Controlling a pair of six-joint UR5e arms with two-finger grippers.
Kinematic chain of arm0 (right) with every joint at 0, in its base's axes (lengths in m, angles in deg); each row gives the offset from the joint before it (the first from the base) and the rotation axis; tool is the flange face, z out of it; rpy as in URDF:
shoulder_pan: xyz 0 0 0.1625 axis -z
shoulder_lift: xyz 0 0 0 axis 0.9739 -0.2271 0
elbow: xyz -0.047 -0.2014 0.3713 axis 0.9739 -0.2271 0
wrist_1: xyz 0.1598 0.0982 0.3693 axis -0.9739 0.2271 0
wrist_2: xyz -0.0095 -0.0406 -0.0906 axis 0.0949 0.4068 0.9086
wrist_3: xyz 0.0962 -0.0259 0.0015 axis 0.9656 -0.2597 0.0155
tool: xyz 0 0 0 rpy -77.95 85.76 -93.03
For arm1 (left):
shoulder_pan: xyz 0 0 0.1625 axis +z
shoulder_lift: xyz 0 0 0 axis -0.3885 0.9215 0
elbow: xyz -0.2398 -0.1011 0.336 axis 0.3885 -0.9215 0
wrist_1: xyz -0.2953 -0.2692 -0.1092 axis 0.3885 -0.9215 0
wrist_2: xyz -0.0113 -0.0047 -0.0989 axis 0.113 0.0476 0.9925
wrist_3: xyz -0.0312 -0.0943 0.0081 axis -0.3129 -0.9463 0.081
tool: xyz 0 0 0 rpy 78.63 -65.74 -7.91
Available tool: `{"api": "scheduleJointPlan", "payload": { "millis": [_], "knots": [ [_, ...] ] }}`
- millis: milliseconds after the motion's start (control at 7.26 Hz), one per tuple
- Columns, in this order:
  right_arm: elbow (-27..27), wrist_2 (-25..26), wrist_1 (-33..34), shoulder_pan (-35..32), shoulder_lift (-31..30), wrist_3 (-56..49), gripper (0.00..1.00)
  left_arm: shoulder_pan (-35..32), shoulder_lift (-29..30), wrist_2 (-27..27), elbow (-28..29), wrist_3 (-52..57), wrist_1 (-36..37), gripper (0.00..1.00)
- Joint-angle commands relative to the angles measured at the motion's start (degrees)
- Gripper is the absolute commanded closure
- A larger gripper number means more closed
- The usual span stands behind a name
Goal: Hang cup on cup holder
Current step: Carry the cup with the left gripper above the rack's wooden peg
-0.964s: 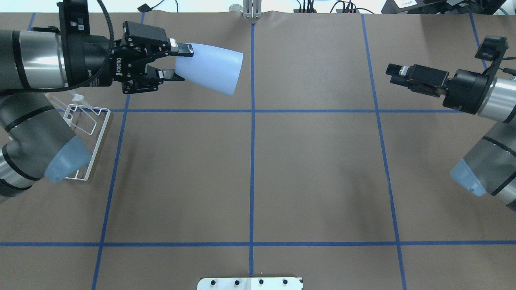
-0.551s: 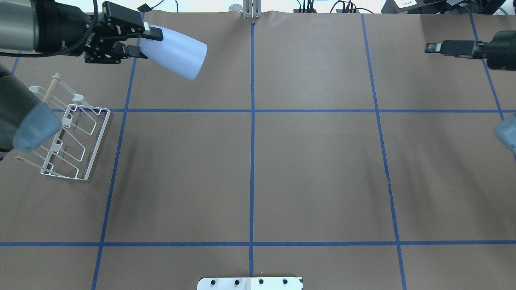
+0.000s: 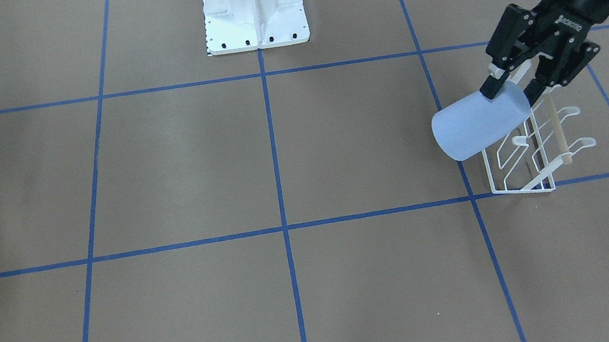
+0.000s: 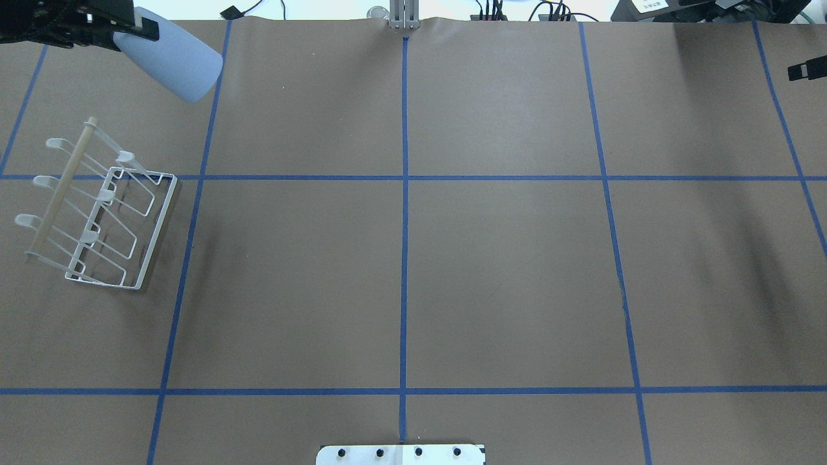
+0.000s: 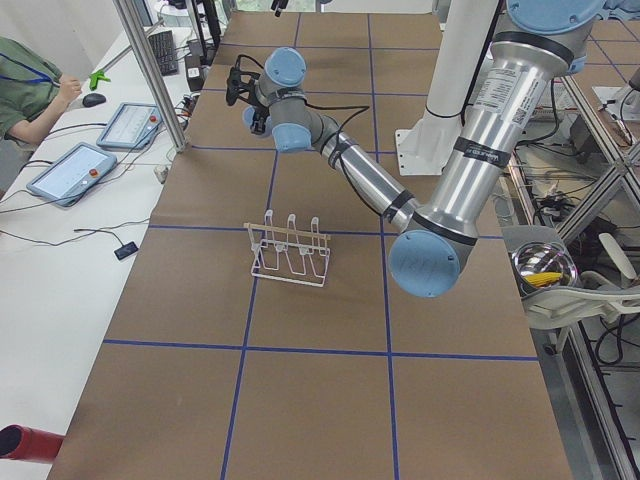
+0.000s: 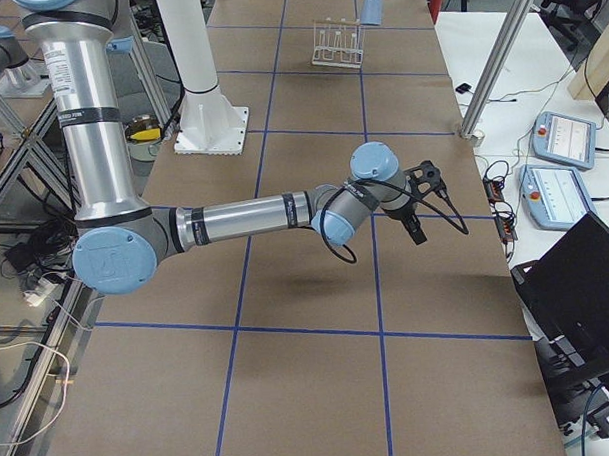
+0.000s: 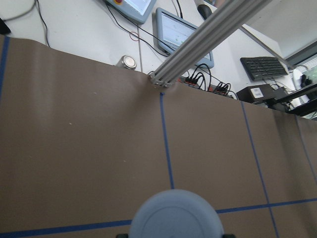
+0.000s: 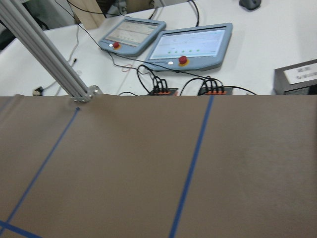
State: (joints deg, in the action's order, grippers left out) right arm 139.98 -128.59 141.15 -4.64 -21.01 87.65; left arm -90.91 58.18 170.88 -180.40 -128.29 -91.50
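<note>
My left gripper (image 4: 129, 31) is shut on the narrow base of the pale blue-grey cup (image 4: 173, 62) and holds it tilted in the air at the far left corner, rim pointing out and down. In the front view the gripper (image 3: 513, 90) holds the cup (image 3: 478, 124) just in front of and above the white wire cup holder (image 3: 533, 161). The cup holder (image 4: 97, 216) stands on the table with its wooden rod (image 4: 61, 187) and prongs bare. The cup's base shows at the bottom of the left wrist view (image 7: 173, 215). My right gripper (image 4: 806, 68) shows only as a single dark tip at the far right edge, fingers open, empty.
The brown table (image 4: 400, 278) carries a blue tape grid. The white robot base plate (image 3: 255, 18) is at the near middle. Operator tablets (image 8: 190, 47) and cables lie beyond the far edge, next to an aluminium post (image 7: 198, 49). The cup holder also shows in the side view (image 5: 290, 250).
My left gripper has carried the cup left and toward the far edge, and its arm no longer covers the cup holder. My right arm has drawn back to the right edge.
</note>
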Motion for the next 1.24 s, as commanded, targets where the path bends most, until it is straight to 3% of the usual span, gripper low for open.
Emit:
{"api": "scheduleJointPlan", "payload": {
  "millis": [0,275,413,1101],
  "knots": [
    [1.16,-0.43,20.36,-1.28,0.06,-11.98,0.0,-2.96,-0.46,-1.61,-4.79,14.94,16.03,1.0],
    [5.89,-0.43,35.06,-1.02,-0.64,-15.09,0.0,-1.66,-2.91,-9.77,-6.03,20.51,21.79,1.0],
    [8.0,-0.34,38.44,-1.02,-1.08,-15.1,0.0,-0.17,-5.01,-10.15,-5.78,20.62,21.8,1.0],
    [7.85,-0.16,37.78,-0.75,-3.02,-14.57,0.0,4.23,-6.88,-10.68,-5.33,20.53,21.8,1.0]
  ]
}}
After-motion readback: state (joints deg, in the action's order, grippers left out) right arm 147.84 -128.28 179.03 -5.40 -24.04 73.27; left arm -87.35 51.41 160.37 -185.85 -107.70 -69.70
